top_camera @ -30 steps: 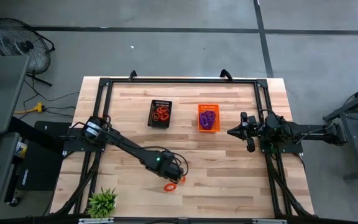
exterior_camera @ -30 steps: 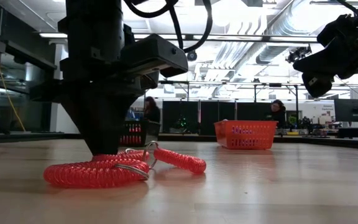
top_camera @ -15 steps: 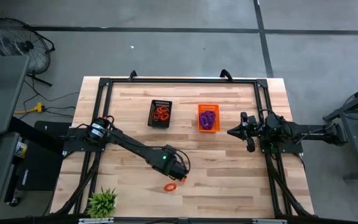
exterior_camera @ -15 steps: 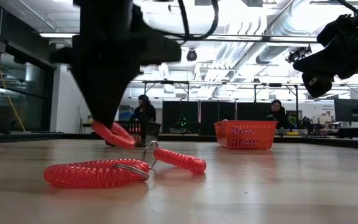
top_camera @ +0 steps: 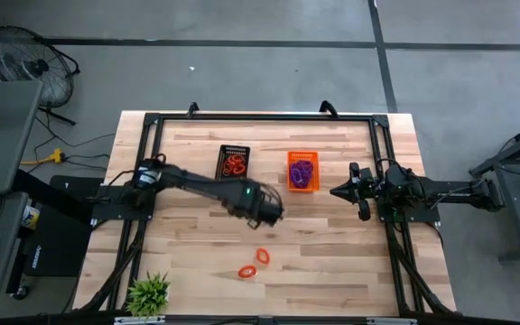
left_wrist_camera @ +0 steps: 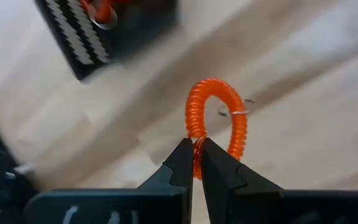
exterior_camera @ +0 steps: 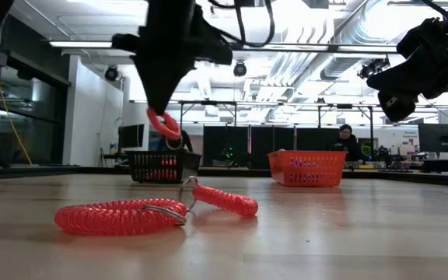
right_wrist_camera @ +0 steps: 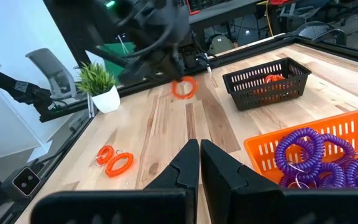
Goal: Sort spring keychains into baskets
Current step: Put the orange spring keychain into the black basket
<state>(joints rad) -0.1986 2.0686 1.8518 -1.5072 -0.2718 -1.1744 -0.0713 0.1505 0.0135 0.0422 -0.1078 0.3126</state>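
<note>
- Orange keychain [left_wrist_camera: 215, 127] pinched in left gripper [left_wrist_camera: 195, 163], raised above table [top_camera: 332, 253].
- Two orange keychains [top_camera: 254, 264] loose on wood.
- Right gripper [right_wrist_camera: 199, 162] pressed together (idle beside orange basket [top_camera: 302, 171]).

Wooden table [top_camera: 332, 257] with two baskets, two loose keychains and a plant.

Light wood plank top, dark metal frame [top_camera: 260, 117] running along its edges. Black basket [top_camera: 234, 164] sat toward the far side, orange-red coils inside; orange basket [top_camera: 302, 171] just beside it, apart, purple coils inside. Two orange-red keychains [top_camera: 255, 263] lay on bare wood near the front edge, close together; in the low view [exterior_camera: 150, 212] they looked linked by a metal ring, can't confirm. Small potted plant [top_camera: 148, 293] stood at the front left corner.
</note>
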